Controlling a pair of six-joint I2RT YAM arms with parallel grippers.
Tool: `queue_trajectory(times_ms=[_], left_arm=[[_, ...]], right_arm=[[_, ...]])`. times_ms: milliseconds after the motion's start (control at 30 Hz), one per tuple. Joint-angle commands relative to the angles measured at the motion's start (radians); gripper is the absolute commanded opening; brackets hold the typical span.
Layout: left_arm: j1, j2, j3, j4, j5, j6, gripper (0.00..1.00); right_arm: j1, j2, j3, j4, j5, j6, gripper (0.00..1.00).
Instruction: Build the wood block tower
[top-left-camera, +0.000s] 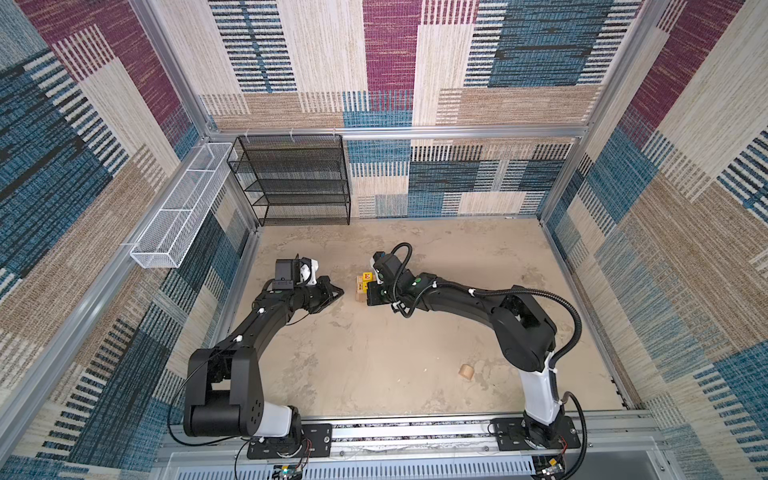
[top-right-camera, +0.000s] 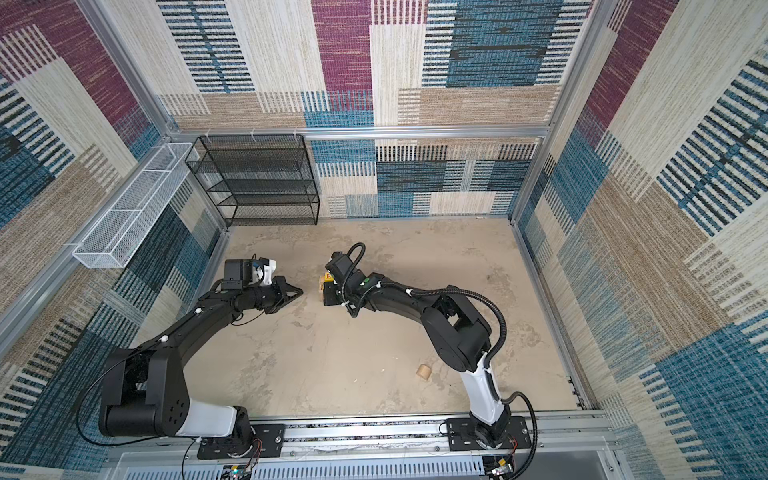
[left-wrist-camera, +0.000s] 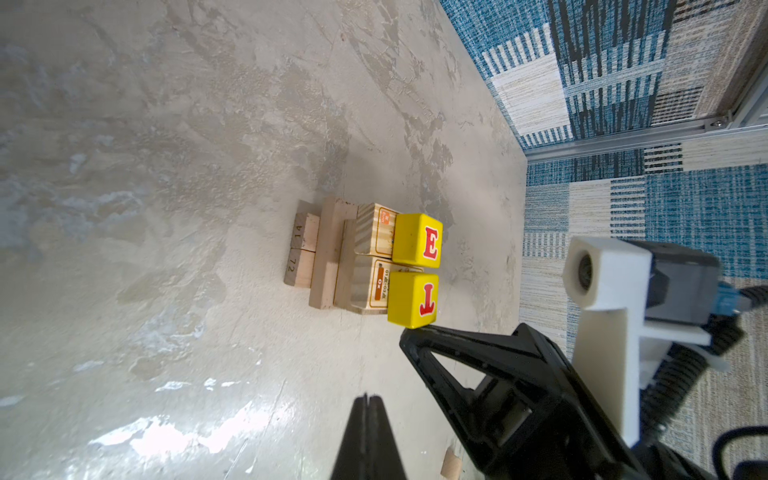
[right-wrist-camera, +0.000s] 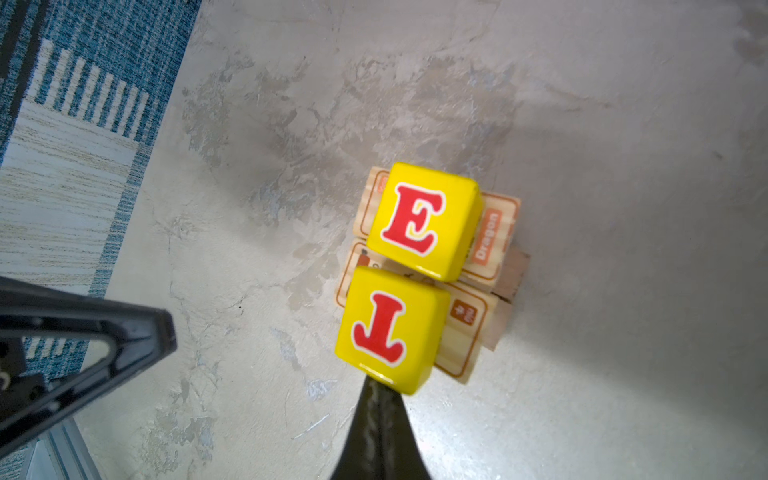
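Yellow blocks (right-wrist-camera: 424, 220) atop tower (left-wrist-camera: 326, 253) (cylinder (top-left-camera: 466, 371) apart)

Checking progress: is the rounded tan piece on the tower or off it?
Off. The rounded tan piece lies alone on the table, well apart from the tower, which is topped only by two yellow blocks.

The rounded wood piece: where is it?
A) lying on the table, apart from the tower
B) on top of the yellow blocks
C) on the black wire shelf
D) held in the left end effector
A: in both top views the rounded wood piece lies alone on the table, well away from the tower and nearer the right arm's base.
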Motion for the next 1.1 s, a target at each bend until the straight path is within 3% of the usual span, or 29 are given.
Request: queue_trajectory(times_ms=[0, 1067], left_arm=[[0.0, -0.001, -0.002, 0.031, 0.018, -0.007, 0.0], [-0.001, -0.006, -0.002, 0.024, 0.006, 0.001, 0.0]], right_arm=[[0.002, 0.002, 0.009, 0.0, -0.003, -0.011, 0.0], [0.002, 0.008, 0.022, 0.01, -0.051, -0.009, 0.0]])
